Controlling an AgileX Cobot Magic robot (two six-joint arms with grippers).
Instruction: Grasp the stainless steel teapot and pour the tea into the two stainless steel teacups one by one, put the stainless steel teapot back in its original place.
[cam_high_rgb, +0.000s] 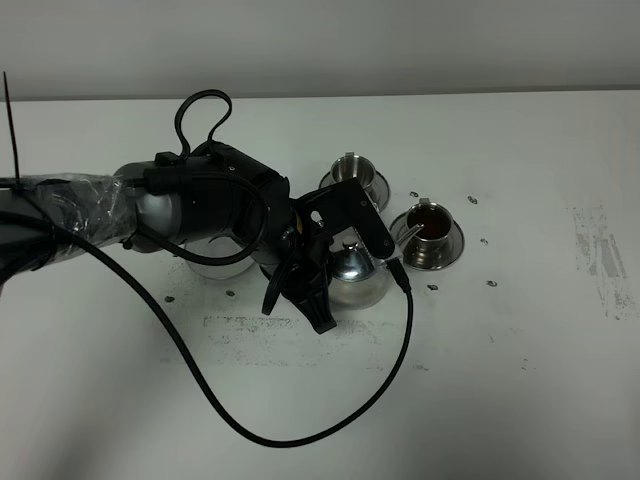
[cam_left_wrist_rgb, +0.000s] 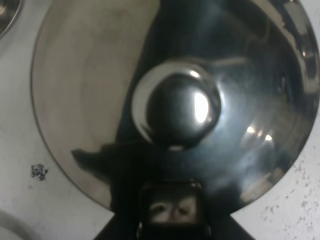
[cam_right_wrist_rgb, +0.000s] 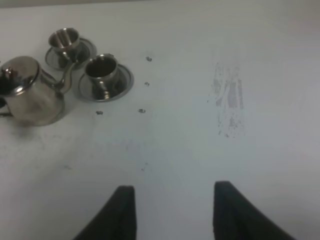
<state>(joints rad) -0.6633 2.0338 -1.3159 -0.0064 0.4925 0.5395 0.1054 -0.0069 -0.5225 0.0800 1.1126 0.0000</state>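
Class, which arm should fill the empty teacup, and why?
Left: its end effector grips the stainless steel teapot near the empty teacup; the right end effector hangs open, well away.

Soft, even light on the desk (cam_high_rgb: 520, 400). Just beyond the left pincer (cam_left_wrist_rgb: 172, 217), the stainless steel teapot (cam_left_wrist_rgb: 180, 105) is blurred, with glare.

Teapot (cam_high_rgb: 357, 278) as landmark. We are finding it hemmed in on three sides. The left arm (cam_high_rgb: 200, 197) is blocking everything to its left. One teacup (cam_high_rgb: 352, 167) is standing just behind it and the other teacup (cam_high_rgb: 432, 230) just beside its spout. A cable (cam_high_rgb: 410, 315) is looping across the table (cam_high_rgb: 560, 400) in front of it. Right of the teapot, past the cups, we are seeing open tabletop. The right gripper (cam_right_wrist_rgb: 175, 212) is hanging there, fingers apart.
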